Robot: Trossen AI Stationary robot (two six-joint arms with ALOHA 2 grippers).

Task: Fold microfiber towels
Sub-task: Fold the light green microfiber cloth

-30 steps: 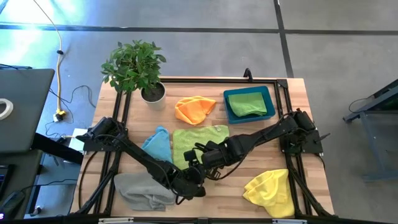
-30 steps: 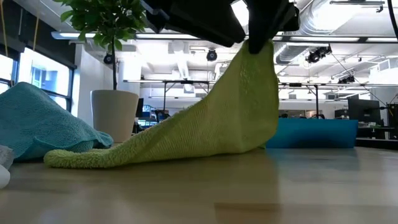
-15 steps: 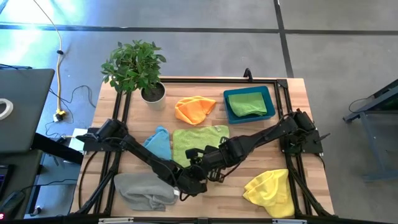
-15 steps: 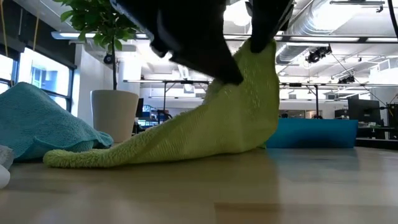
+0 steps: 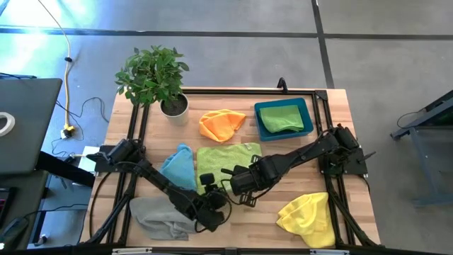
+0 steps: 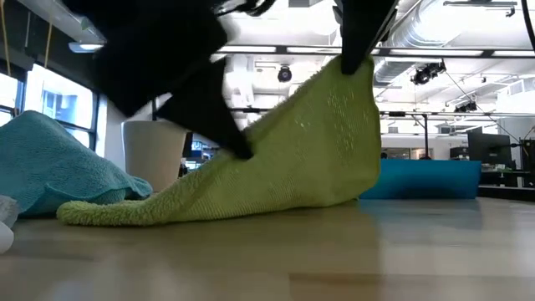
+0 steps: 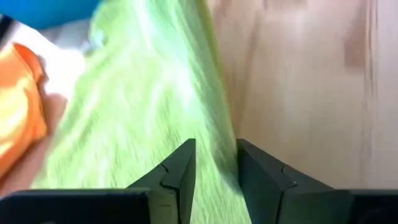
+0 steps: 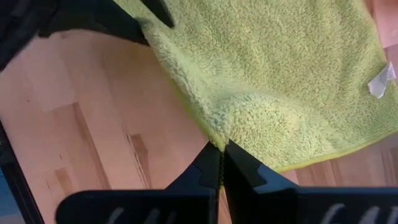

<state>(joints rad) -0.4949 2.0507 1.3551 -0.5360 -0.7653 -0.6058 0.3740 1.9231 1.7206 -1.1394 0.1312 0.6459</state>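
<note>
Reaching toward centre from ten o'clock, the left gripper (image 5: 207, 190) hovers with jaws spread beside the lime green towel (image 5: 225, 161), gripping nothing. Coming from three o'clock, the right gripper (image 5: 231, 177) has its jaws pinching that towel's near corner, lifting it off the table (image 5: 262, 216).

The light wooden butcher-block table (image 5: 340, 106) stands on a grey concrete floor (image 5: 233, 57) crossed by dark seams. Beside it, a yellow cable (image 5: 69, 85) runs down to a plug among thin black wires. A dark desk surface (image 5: 25, 120) fills one edge of the high view. Seen level across the table, the room is a large open hall with white ceiling ducts (image 6: 456, 25), bright ceiling lights (image 6: 84, 48), a tall window (image 6: 42, 104) and black-framed workbenches (image 6: 418, 125) farther back.
</note>
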